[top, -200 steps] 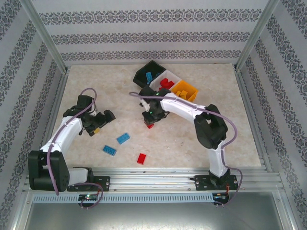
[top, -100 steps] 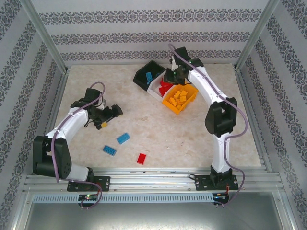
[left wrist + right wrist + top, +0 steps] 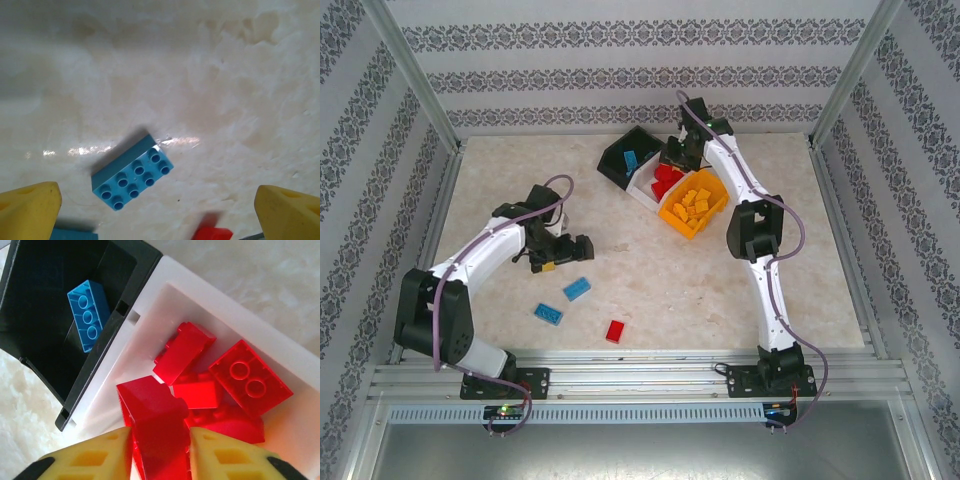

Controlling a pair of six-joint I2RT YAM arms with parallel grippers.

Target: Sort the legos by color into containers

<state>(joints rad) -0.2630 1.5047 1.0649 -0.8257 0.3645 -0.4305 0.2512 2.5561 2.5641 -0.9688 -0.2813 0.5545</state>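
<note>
The right hand (image 3: 157,452) is clenched on a red studded plastic brick (image 3: 150,415), with its yellow fingers (image 3: 90,460) pressed to either side. It holds the brick above the white open-top plastic bin (image 3: 200,305), the middle one of a joined row near the far edge of the worktop (image 3: 740,290). Several red bricks (image 3: 250,377) lie in that bin. The black plastic bin (image 3: 30,305) next to it holds one blue brick (image 3: 89,315). The orange plastic bin (image 3: 675,218) at the other end holds orange-yellow bricks (image 3: 698,198).

The left hand (image 3: 159,212) is released, fingers spread wide with nothing between them. It hangs over a loose blue studded brick (image 3: 132,178) lying flat on the worktop toward the near-left corner. A second blue brick (image 3: 548,313) and a loose red brick (image 3: 615,331) lie close to the near edge.
</note>
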